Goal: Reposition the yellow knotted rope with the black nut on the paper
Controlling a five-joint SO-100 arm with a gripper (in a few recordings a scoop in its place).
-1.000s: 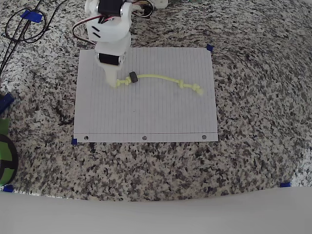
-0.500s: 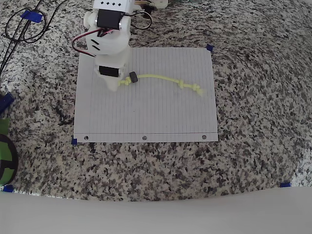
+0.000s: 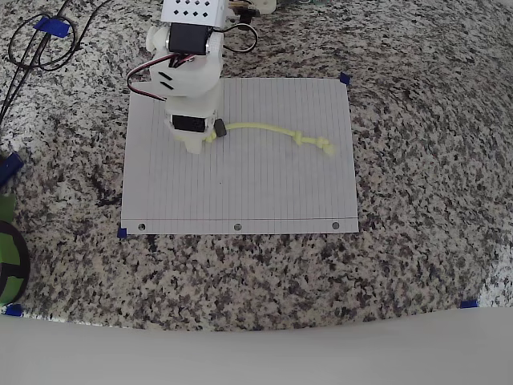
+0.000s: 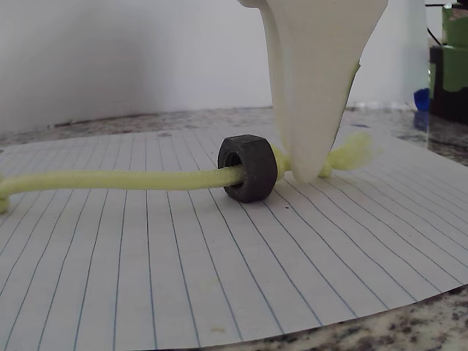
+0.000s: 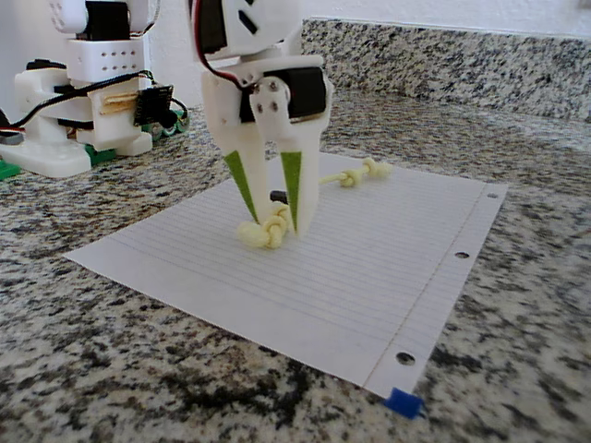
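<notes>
Covering the scene is a speckled granite counter [image 3: 417, 160] with a matching backsplash; the paper [image 3: 240, 184] lies flat on it. From overhead, the arm hides the rope's [image 3: 264, 127] left end. The gripper [image 5: 272, 221] stands tips-down on the paper, jaws narrowly apart, straddling the end knot beside the nut [image 4: 248, 167].

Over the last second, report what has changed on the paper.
In the overhead view the end effector shifted rightward and now covers the knot at the yellow knotted rope's left end, its fingers straddling that knot in the fixed view, still open. The black nut, the rope's far end and the paper stayed put.
</notes>
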